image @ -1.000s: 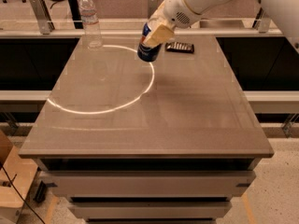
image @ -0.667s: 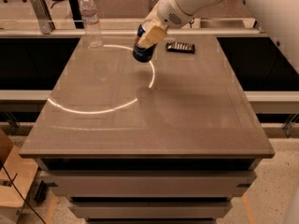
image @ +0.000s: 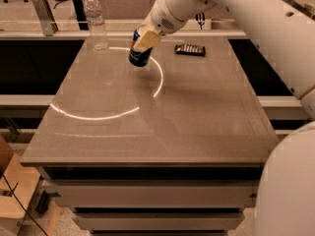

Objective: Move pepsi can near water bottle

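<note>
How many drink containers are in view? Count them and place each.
2. The bottle stands at the table's far left corner. The can is right of it, apart, held by the gripper, jaws shut on it. None seems hidden.

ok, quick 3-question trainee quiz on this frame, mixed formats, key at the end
1. True or false: the pepsi can stands free on the table, clear of the gripper.
2. Fill in: in the camera view, the water bottle stands at the table's far-___ corner.
3. What lies to the right of the can in the camera view? A) water bottle B) dark ridged packet C) a mug

Key
1. False: the gripper, over the table's far side, has its jaws shut on the tilted can.
2. left
3. B
</note>
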`<state>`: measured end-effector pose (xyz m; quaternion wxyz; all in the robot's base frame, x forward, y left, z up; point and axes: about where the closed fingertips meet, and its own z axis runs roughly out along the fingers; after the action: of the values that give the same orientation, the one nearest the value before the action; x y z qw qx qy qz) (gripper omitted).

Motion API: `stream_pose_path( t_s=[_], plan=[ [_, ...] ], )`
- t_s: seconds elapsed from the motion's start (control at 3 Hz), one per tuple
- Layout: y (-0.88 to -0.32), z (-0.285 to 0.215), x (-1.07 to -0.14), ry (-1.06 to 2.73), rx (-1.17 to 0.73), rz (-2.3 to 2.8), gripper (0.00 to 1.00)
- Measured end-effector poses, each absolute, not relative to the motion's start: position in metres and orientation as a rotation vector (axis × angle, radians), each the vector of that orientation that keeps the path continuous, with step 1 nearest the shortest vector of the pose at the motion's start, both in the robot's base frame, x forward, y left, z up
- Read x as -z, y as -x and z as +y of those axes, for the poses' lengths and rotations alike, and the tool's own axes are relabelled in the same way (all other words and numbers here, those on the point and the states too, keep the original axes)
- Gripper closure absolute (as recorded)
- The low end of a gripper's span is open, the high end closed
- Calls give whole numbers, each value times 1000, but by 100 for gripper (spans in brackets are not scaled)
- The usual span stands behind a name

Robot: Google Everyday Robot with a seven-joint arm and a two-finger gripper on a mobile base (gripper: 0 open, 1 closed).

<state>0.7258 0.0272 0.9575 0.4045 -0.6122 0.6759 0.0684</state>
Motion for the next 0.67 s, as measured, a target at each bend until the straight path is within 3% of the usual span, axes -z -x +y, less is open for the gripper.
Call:
stream_pose_path(
  t_s=[0.67],
  plan=[
    [-755,64,-943,1558,-213,1682,100]
  ],
)
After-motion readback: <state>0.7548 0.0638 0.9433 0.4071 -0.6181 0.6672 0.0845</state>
